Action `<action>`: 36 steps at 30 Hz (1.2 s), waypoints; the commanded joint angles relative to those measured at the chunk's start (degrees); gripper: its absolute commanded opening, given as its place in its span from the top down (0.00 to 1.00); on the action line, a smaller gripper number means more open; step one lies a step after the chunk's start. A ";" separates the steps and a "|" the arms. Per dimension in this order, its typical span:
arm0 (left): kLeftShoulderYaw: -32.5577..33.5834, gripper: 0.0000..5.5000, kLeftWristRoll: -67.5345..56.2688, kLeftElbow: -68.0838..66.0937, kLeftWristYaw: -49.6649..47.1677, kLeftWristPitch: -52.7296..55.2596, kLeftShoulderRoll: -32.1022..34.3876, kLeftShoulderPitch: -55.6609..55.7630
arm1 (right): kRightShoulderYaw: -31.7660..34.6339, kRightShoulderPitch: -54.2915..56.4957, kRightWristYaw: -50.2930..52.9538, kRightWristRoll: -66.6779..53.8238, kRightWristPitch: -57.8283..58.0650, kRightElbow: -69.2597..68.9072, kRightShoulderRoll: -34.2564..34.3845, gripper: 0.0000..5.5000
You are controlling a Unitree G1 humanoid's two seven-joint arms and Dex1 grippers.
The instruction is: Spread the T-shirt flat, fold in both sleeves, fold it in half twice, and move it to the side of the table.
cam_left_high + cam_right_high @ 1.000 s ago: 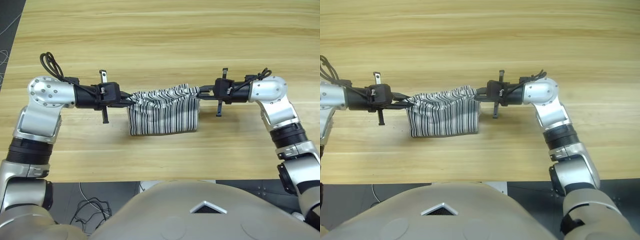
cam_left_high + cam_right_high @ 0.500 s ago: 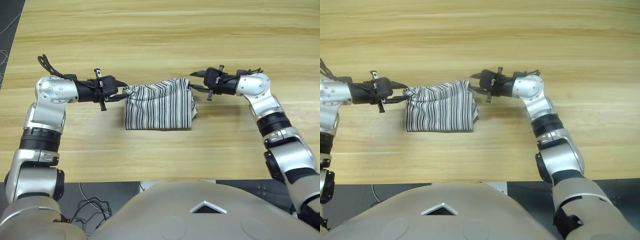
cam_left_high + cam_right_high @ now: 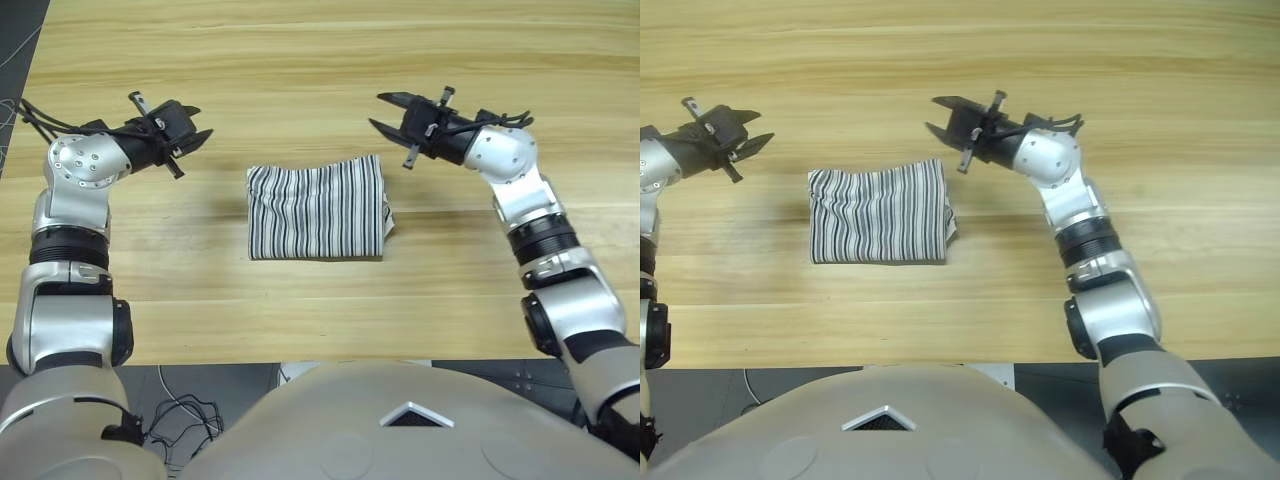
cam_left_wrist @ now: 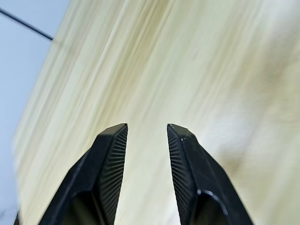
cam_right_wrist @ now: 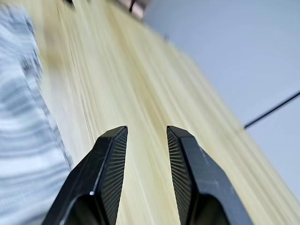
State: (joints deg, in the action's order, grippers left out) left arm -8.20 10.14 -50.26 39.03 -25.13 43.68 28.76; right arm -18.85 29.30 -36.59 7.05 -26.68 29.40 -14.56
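- Both pincers have let go. Half a second ago they held the upper corners of the T-shirt [image 3: 316, 212]; now the left gripper [image 3: 200, 121] and the right gripper [image 3: 377, 110] hang beside it, each with its jaws apart and empty.
- The shirt lies as a striped folded rectangle in the middle of the frame — the folding looks finished, and only the move aside is left.
- The table [image 3: 320, 60] offers wide bare wood above and on both sides; its near edge runs low in the frame.
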 commanded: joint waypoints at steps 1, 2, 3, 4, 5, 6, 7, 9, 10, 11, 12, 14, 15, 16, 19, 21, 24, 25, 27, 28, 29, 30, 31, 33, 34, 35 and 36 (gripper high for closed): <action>4.27 0.72 -3.00 -0.25 -5.08 2.45 -2.64 1.03 | -2.57 -2.61 3.01 -0.20 -2.41 -4.10 6.79 0.72; 4.90 0.72 -3.65 1.06 -5.83 2.99 -3.24 0.30 | -3.61 -3.06 3.21 0.19 -2.26 -3.29 8.28 0.72; 5.30 0.72 -4.24 2.72 -6.18 3.22 -3.81 -0.62 | -4.70 -3.38 3.22 0.75 -1.78 -2.19 9.33 0.72; 5.68 0.72 -5.08 4.96 -5.97 3.59 -4.36 -2.03 | -5.52 -3.24 3.60 1.58 -1.75 -0.33 10.25 0.72; 6.09 0.72 -5.85 7.44 -6.14 4.10 -4.89 -3.63 | -5.98 -2.72 3.86 1.97 -1.31 2.44 11.31 0.72; 6.43 0.72 -6.36 9.57 -6.48 4.68 -5.37 -4.89 | -6.16 -2.16 4.26 2.29 -1.19 5.01 12.12 0.72; 7.03 0.72 -7.02 11.90 -7.22 5.26 -6.03 -6.23 | -6.15 -1.14 5.15 2.78 -0.85 8.88 13.15 0.72; 8.95 0.72 -9.52 19.25 -8.81 7.38 -7.83 -9.87 | -5.96 1.18 7.96 4.23 -0.16 17.95 15.16 0.72; 9.54 0.72 -10.33 22.85 -9.37 8.46 -8.42 -11.55 | -5.87 2.06 8.87 4.75 0.85 21.87 15.85 0.72; 10.05 0.72 -10.97 26.39 -9.82 9.59 -8.88 -13.15 | -6.06 2.91 10.52 5.82 1.78 25.50 16.22 0.72; 10.48 0.72 -11.66 29.96 -10.35 10.94 -9.49 -14.40 | -6.32 3.73 12.16 7.14 3.47 29.49 16.22 0.72; 11.19 0.72 -12.82 36.11 -11.34 13.72 -10.81 -16.29 | -7.38 5.48 16.77 10.78 6.67 36.63 14.73 0.72; 11.38 0.72 -13.09 38.09 -11.80 14.80 -11.34 -16.85 | -7.82 6.16 18.46 12.15 7.58 38.90 13.70 0.72; 11.53 0.72 -13.14 39.97 -12.38 15.80 -11.80 -17.69 | -8.47 6.84 19.87 13.61 8.24 40.58 12.34 0.72; 12.82 0.72 -13.92 43.41 -15.45 17.36 -14.54 -20.25 | -10.16 8.37 22.72 17.74 8.26 43.23 4.03 0.72; 13.14 0.72 -14.64 43.88 -18.11 17.90 -17.62 -20.28 | -9.57 8.78 24.91 19.09 6.57 43.53 -5.53 0.72; 11.31 0.72 -13.96 41.78 -21.70 17.39 -23.26 -18.74 | -7.20 7.45 28.98 19.42 4.86 44.91 -21.90 0.72; 11.05 0.72 -13.90 40.51 -22.69 16.93 -24.95 -18.03 | -6.43 6.70 30.12 19.11 5.10 45.60 -25.56 0.72; 11.22 0.72 -14.48 36.68 -25.24 16.47 -28.91 -15.57 | -4.04 4.32 32.16 17.99 6.46 47.22 -32.30 0.72; 11.57 0.72 -15.30 33.84 -26.17 16.07 -31.03 -13.93 | -2.43 2.90 32.92 17.02 7.30 47.95 -34.90 0.72; 12.05 0.72 -15.71 29.01 -27.65 15.25 -33.31 -11.24 | -0.25 1.15 34.17 15.72 8.73 48.63 -37.38 0.72; 12.72 0.72 -16.26 24.00 -28.70 14.24 -35.22 -8.46 | 1.40 -0.13 35.41 14.84 10.06 49.03 -38.92 0.72; 13.35 0.72 -16.68 19.26 -29.64 13.07 -36.71 -5.83 | 2.81 -1.16 36.58 14.31 11.14 49.17 -39.97 0.72; 14.66 0.72 -16.83 8.64 -31.80 10.17 -38.73 0.29 | 4.61 -1.84 39.70 14.00 12.51 48.96 -40.28 0.72; 15.47 0.72 -17.21 3.32 -32.58 8.73 -39.71 3.47 | 5.58 -1.75 41.80 13.90 12.61 48.72 -39.90 0.72; 16.11 0.72 -17.51 -1.05 -33.21 7.37 -40.56 6.19 | 6.58 -1.26 44.30 13.78 12.23 48.39 -39.46 0.72; 16.33 0.72 -17.37 -5.13 -33.90 6.14 -41.55 8.83 | 7.72 -0.52 48.29 13.63 10.77 47.79 -39.17 0.72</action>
State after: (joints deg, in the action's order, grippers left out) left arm 7.13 -6.75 -48.41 6.83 -16.70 3.60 32.37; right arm -13.25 27.13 6.15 21.58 -14.40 78.48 -54.64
